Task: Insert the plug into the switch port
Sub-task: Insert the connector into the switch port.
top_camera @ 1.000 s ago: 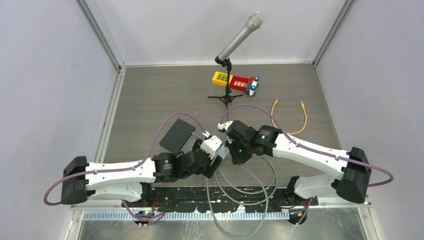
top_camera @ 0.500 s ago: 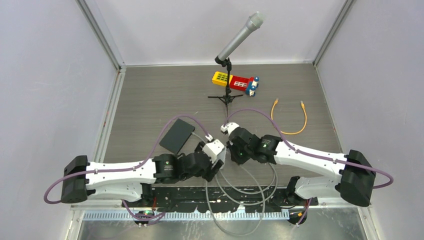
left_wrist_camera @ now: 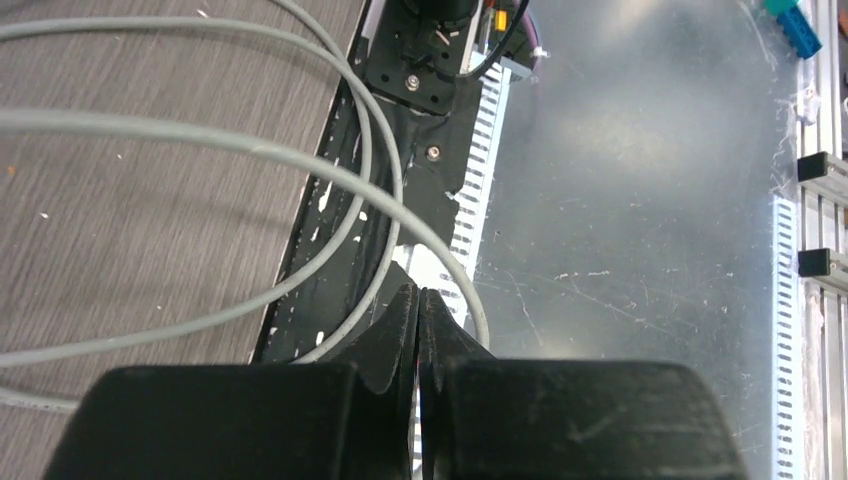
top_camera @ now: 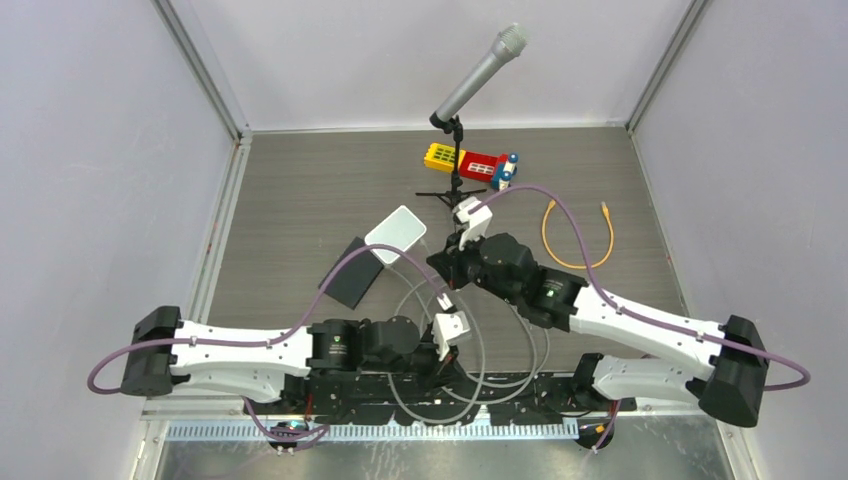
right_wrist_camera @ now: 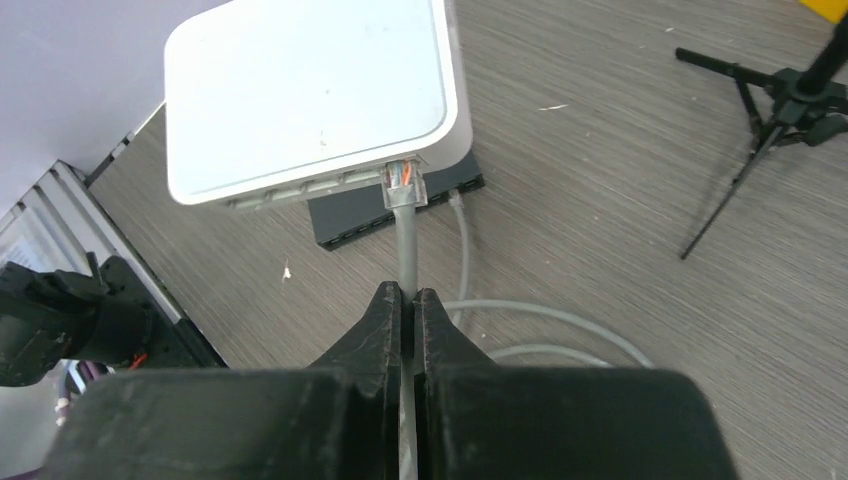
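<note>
The right hand (right_wrist_camera: 407,297) grips the grey cable (right_wrist_camera: 408,245) behind its clear plug (right_wrist_camera: 405,185), which touches the port edge of the white rounded switch box (right_wrist_camera: 310,95) at upper left; the left hand (left_wrist_camera: 417,300) is clenched empty.

The top camera looked steeply down from above and behind the arm bases, covering the whole bench (top_camera: 300,190). The left wrist camera peered closely past the left gripper (left_wrist_camera: 417,297) at the bench's near edge. The right wrist camera looked along the right gripper (right_wrist_camera: 410,297) toward the white switch (right_wrist_camera: 310,95). All three views shared the grey cable (right_wrist_camera: 408,250).
</note>
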